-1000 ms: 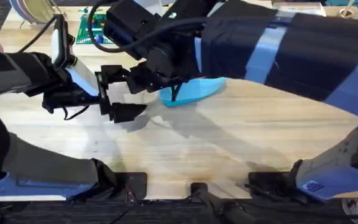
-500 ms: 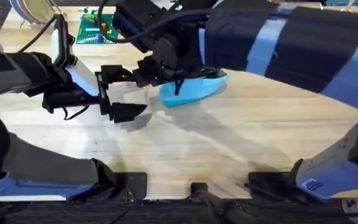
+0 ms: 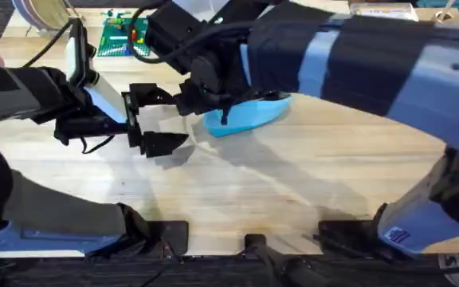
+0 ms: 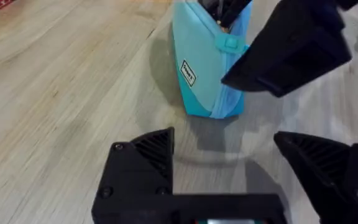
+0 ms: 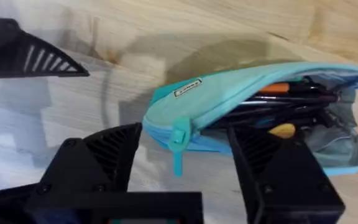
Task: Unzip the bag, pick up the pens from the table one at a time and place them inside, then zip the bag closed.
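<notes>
The left arm's black two-finger hand [image 3: 154,119] hovers low over the light plank-grained wooden table [image 3: 293,183], just beside the closed end of the light blue soft pencil pouch [image 3: 245,118]. Its fingers [image 4: 143,163] are spread wide apart and empty, the pouch's end lying just beyond them without touching.

The pouch lies on its side on the table, a small white label [image 4: 188,73] near its closed end and a teal zipper pull tab [image 5: 178,144] hanging there. The zipper is open along the top, and inside the gaping mouth several slim dark pens [image 5: 291,102] lie lengthwise, with something orange among them.

The right arm's black hand [image 3: 213,100] reaches across from beyond the pouch and hangs right over its closed end. Its fingers [image 5: 98,158] are parted on either side of the pull tab, gripping nothing.

Beyond the left hand, far from the pouch, sits a green board with small coloured parts [image 3: 122,36].
</notes>
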